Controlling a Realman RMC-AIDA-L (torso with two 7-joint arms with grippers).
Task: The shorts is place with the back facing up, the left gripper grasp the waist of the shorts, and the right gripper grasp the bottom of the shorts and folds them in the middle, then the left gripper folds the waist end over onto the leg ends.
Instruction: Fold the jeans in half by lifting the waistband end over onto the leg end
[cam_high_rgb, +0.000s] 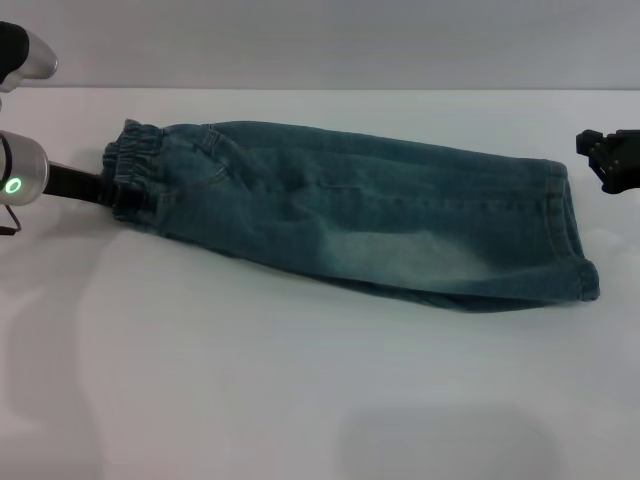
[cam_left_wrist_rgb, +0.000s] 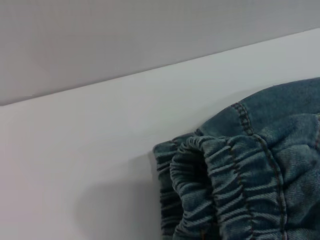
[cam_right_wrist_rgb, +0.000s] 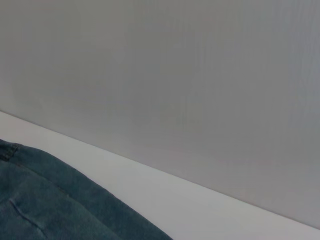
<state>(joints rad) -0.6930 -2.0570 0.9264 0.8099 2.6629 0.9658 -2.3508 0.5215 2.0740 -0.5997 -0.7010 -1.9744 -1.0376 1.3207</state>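
Head view: the shorts (cam_high_rgb: 350, 225) lie flat on the white table (cam_high_rgb: 250, 400), already doubled lengthwise into one long strip, so the first fold reads as done. The waist (cam_high_rgb: 135, 170) is the end nearest the left gripper (cam_high_rgb: 118, 192), whose black fingers reach into the ruffled band at its lower corner; whether they are closed on the waist I cannot judge, as the cloth hides the tips. That position suits the remaining step: carrying the waist end over onto the leg ends (cam_high_rgb: 572, 235). The right gripper (cam_high_rgb: 600, 155) hangs apart from the fabric, just beyond the leg ends and clear of the hems, touching nothing; whether its fingers are parted or closed I cannot tell. It seems parked so as not to block the coming fold. Left wrist view: no fingers show; the waist (cam_left_wrist_rgb: 215, 190) fills the near corner, its puckered elastic opening slightly lifted off the table (cam_left_wrist_rgb: 75, 150), consistent with a gripper close by. Right wrist view: only a denim edge of the shorts (cam_right_wrist_rgb: 50, 205) against table (cam_right_wrist_rgb: 200, 210) and a plain wall (cam_right_wrist_rgb: 175, 75); no fingers visible.
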